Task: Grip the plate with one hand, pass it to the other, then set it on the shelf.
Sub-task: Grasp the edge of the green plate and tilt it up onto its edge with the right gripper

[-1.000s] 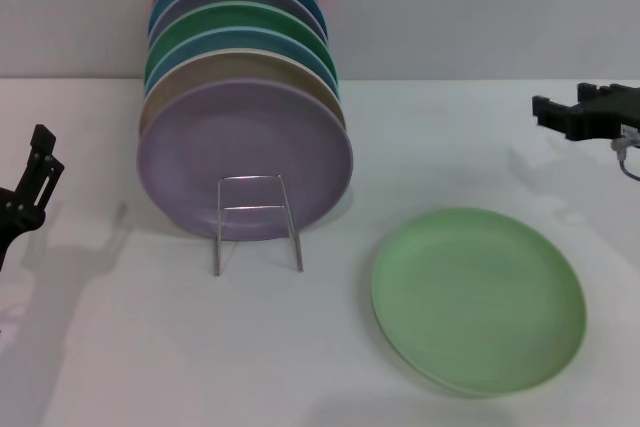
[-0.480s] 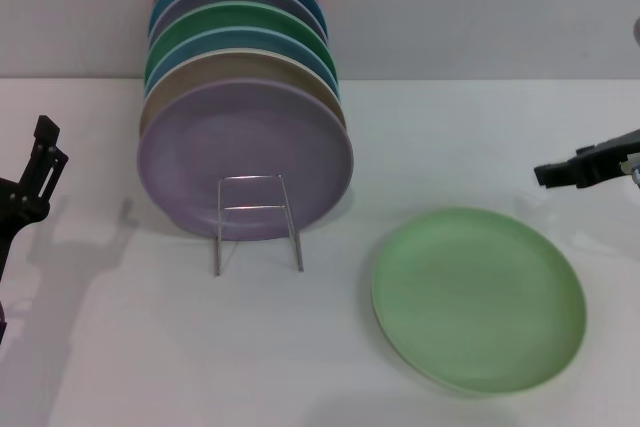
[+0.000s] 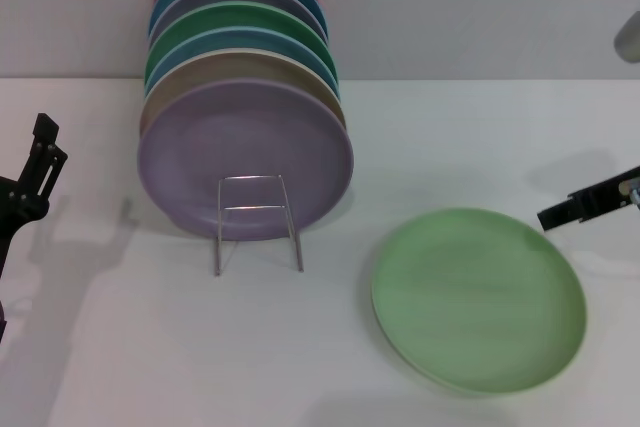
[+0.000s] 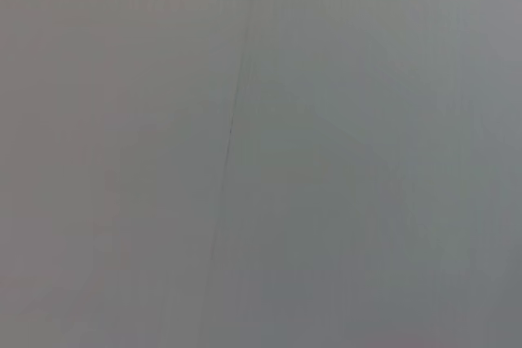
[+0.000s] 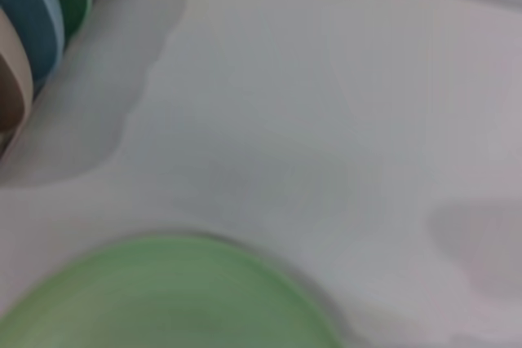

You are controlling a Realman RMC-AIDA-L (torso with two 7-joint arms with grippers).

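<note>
White table (image 3: 440,137) under a plain grey wall, nothing on it but crockery and two arms at the edges. Far left: left hand (image 3: 30,187), raised near the table's edge, well apart from everything; its fingers are spread wide, and its wrist view gives only blank grey. To that hand's right: the shelf (image 3: 256,219), a thin wire rack with its looped front upright, packed with standing plates, the lilac plate (image 3: 245,159) foremost and leaning on the loop. Further right again: the plate (image 3: 478,297), pale mint green, lying flat on the table, well apart from the shelf. Round, so no long axis to line up with; only the rim to catch. Far right: right hand (image 3: 590,202), low over the table, just beside the plate's far right rim, not touching; fingers partly open. From this hand the plate lies forward-left and slightly below, seen also in the right wrist view (image 5: 163,295). Clearly the nearer arm, so probably the one to make the first grip, at the near rim.
</note>
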